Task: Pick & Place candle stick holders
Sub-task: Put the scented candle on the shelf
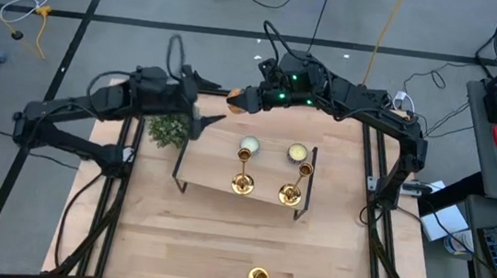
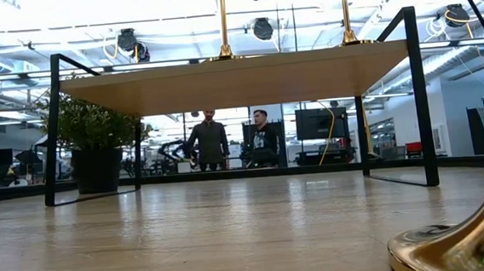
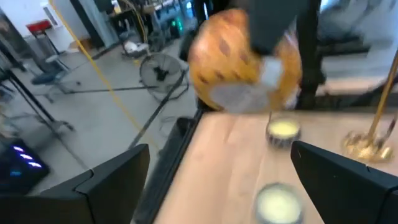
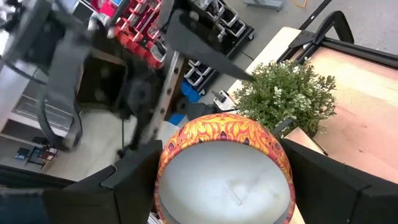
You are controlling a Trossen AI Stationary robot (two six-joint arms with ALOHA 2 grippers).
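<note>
Two gold candle stick holders (image 1: 242,183) (image 1: 290,194) stand on their round bases on a small wooden shelf (image 1: 209,158). A third (image 1: 257,277) stands on the table near its front edge; its base (image 2: 471,239) fills the low view's corner. My right gripper (image 1: 234,99) is above the table's far edge, shut on a round orange patterned thing (image 4: 224,168) with a pale grey face. My left gripper (image 1: 209,116) hangs open just left of it, above the shelf's far left corner, holding nothing. In the left wrist view the orange thing (image 3: 242,62) is straight ahead. My right gripper pinches the round orange thing between its two fingers, one on each opposite side of its patterned wall (image 4: 171,149). The fingers come almost level from the table's right side. The thing is lifted clear, high above the table, its grey face toward the wrist.
Two pale tealights (image 1: 249,146) (image 1: 297,152) sit on the shelf behind the holders. A bushy green plant (image 1: 168,129) stands at the shelf's left end, under my left arm. The shelf has black metal legs (image 2: 52,132). Bare wood lies in front of the shelf.
</note>
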